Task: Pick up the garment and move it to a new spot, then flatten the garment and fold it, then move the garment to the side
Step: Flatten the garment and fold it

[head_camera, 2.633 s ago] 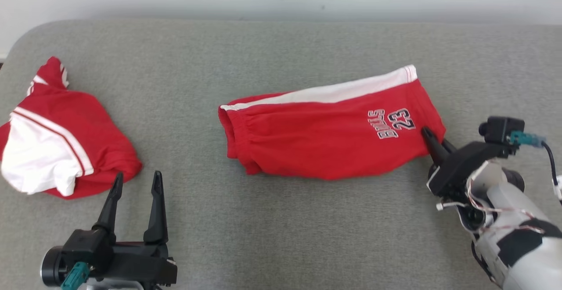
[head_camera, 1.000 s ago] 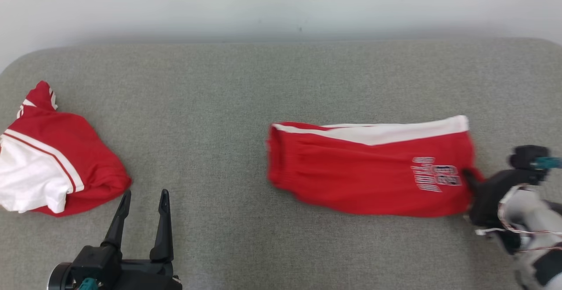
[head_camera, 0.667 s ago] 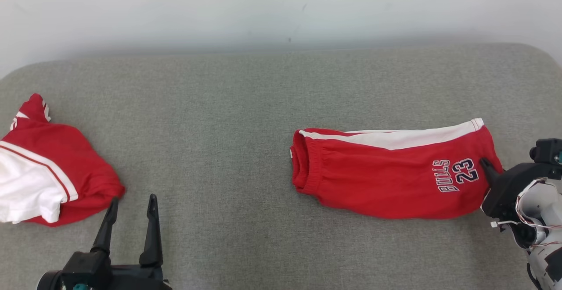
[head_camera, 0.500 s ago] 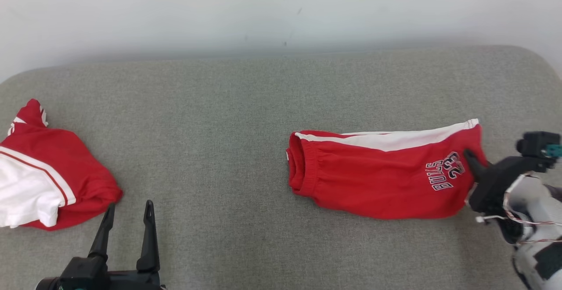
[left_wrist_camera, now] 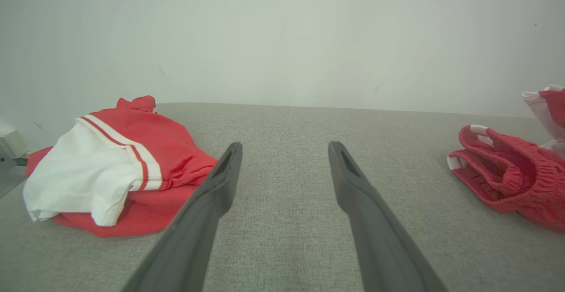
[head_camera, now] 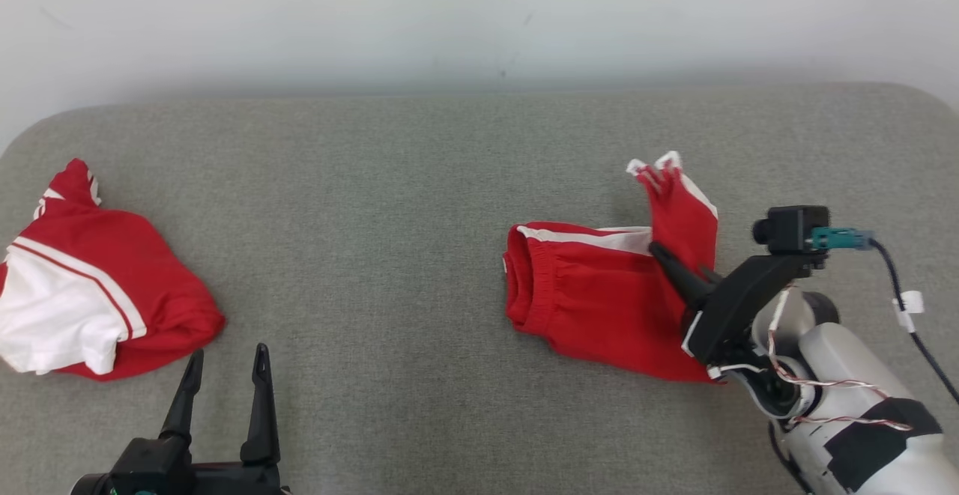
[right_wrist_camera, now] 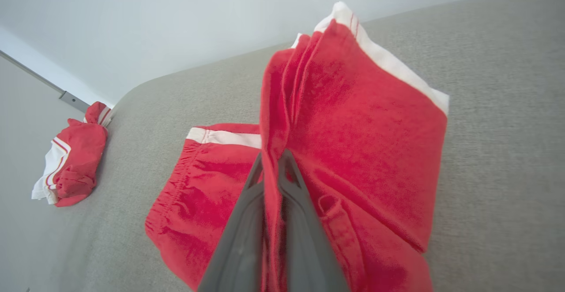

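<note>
shorts (head_camera: 599,308) hem risen, clamped in right gripper (head_camera: 659,254); left gripper (head_camera: 228,350) spread; second garment (head_camera: 105,285) apart.

You have the shorts (head_camera: 592,308) lying on the surface (head_camera: 419,203), right of its middle, with the waistband end toward the left. Their leg end stands up at the right side, pinched in the right end effector (head_camera: 658,251), which reaches in from the near right. Well apart to the shorts' left lies a crumpled jersey (head_camera: 97,293). The left end effector (head_camera: 228,353) sits nearer you than the shorts, just beside that jersey. A wall (head_camera: 479,16) stands behind the shorts.
</note>
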{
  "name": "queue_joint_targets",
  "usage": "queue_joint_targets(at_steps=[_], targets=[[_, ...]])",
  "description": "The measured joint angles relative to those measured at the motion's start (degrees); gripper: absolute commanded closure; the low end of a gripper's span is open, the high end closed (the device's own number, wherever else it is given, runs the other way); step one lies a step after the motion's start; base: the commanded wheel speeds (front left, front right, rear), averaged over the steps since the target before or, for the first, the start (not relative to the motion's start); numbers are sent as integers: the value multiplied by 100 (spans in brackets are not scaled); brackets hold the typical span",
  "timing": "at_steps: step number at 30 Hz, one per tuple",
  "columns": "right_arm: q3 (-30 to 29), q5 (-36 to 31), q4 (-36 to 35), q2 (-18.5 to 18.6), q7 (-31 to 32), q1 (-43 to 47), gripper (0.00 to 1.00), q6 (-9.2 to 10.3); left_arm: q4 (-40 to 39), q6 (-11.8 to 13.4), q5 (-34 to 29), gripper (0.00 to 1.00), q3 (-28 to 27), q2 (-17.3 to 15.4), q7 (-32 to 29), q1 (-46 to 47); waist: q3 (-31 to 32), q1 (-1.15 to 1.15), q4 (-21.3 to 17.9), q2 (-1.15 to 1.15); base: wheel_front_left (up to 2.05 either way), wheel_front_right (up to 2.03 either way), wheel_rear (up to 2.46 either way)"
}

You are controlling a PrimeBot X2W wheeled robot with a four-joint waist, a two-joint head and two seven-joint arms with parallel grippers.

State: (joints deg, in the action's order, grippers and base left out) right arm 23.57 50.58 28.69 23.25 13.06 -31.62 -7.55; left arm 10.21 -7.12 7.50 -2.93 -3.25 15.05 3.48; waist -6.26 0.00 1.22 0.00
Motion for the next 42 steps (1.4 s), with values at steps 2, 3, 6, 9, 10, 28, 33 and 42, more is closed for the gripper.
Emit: queue_joint_targets(at_steps=[2, 3, 6, 9, 10, 28, 33, 42], targets=[[48, -19, -120, -122, 124, 33, 100, 0, 21, -1, 11, 0, 31, 9, 0, 32, -19, 0, 63, 0, 0, 0, 0], [58, -21, -159, -186, 178, 46, 100, 0, 47, -1, 15, 0, 41, 10, 0, 46, -29, 0, 95, 0, 0, 0, 0], [74, -75, -229, -354, 322, 55, 100, 0, 87, -1, 22, 0, 99, 12, 0, 102, -62, 0, 185, 0, 0, 0, 0], [11, -79, -241, -555, 413, 55, 100, 0, 102, -2, 75, 0, 132, 21, 0, 141, -102, 0, 263, 0, 0, 0, 0], [-47, -43, -226, -654, 450, 53, 100, 0, 111, -2, 78, 0, 136, 22, 0, 148, -119, 0, 282, 0, 0, 0, 0], [-281, -625, -675, -669, -224, 217, 0, 0, 201, -27, 123, 0, 157, 31, 0, 254, -143, 0, 381, 0, 0, 0, 0], [-768, -673, -898, -465, -619, 413, 0, 0, 149, -27, 112, 0, 82, 31, 0, 201, -106, 0, 272, 0, 0, 0, 0], [-1174, -1058, -865, -238, -1060, 851, 0, 0, 127, -29, 65, 0, 35, 31, 0, 179, -96, 0, 203, 0, 0, 0, 0]])
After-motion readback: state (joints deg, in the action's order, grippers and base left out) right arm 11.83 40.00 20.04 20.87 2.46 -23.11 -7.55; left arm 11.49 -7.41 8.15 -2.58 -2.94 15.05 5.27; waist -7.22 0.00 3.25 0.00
